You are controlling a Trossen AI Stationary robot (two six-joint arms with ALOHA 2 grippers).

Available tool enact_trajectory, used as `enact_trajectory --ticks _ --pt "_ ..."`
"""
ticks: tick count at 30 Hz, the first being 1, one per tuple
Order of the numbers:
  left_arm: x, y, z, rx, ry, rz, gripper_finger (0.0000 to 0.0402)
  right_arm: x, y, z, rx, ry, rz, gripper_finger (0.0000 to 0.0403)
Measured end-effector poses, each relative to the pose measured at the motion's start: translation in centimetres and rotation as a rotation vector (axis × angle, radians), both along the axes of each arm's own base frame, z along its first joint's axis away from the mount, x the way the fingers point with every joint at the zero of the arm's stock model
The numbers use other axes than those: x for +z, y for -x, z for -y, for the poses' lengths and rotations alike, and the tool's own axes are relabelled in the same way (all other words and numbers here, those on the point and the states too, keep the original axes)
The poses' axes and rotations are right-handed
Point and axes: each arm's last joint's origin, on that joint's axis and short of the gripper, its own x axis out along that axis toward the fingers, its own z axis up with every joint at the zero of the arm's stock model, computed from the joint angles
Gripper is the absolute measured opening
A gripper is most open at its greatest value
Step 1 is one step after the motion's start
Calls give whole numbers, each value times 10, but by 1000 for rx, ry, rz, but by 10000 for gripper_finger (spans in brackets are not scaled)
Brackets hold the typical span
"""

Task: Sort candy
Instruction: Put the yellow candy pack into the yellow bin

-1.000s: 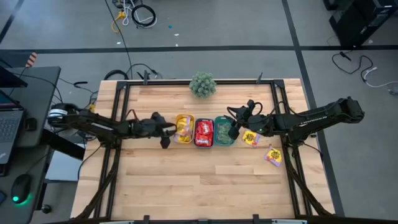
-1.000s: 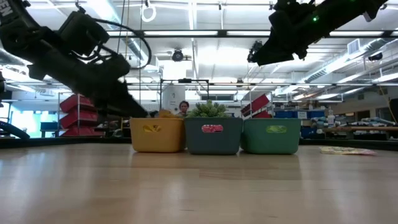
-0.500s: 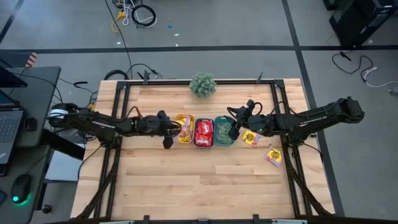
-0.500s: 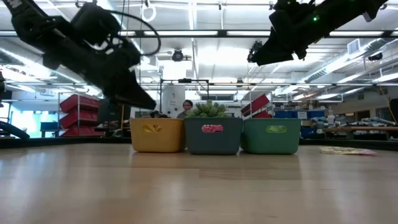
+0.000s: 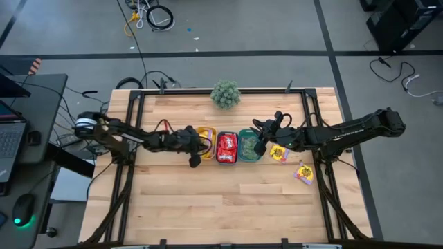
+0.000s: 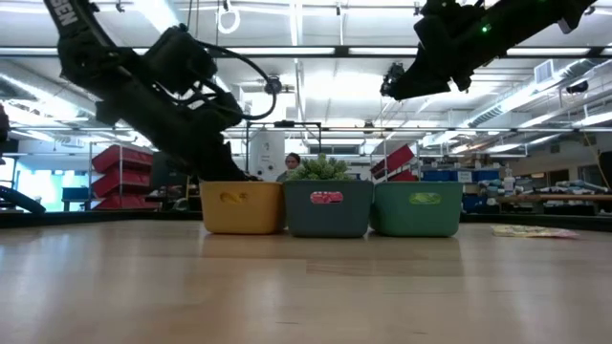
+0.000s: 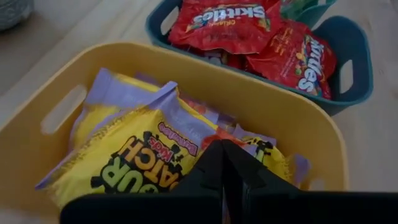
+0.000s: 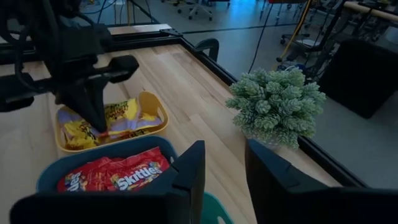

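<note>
Wooden table [image 5: 208, 200] carrying, near its centre, a row of three small trays: yellow tray [image 7: 292, 124] on the left, teal tray [image 7: 348, 46] in the middle, green tray [image 5: 249, 146] on the right. Left gripper [image 7: 222, 163], fingers pressed shut, dips into the yellow tray among yellow packets [image 7: 134, 158] with dark print and lilac edges. Right gripper [image 8: 224, 163], fingers parted and empty, hangs above the green tray. Shiny red packets [image 7: 233, 25] fill the teal tray. Two loose yellow packets [image 5: 279, 153] lie on the table right of the trays.
</note>
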Motion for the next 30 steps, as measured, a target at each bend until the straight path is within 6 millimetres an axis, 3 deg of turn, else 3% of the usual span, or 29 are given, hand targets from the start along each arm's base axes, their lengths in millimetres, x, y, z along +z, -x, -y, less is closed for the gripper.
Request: enact_trajectory --ticks 9,17,23,30 --pt "11 -22 -2 -35 -54 30 1 0 0 0 9 2 -4 102" --pt "32 -8 1 -39 -67 154 1 1 9 -9 113 -81 -27 114" --pt "40 12 4 -54 -71 280 1 -19 30 -28 96 -257 -215 152" --pt "44 15 5 -105 -60 306 1 -45 49 -45 -25 -435 -433 197"
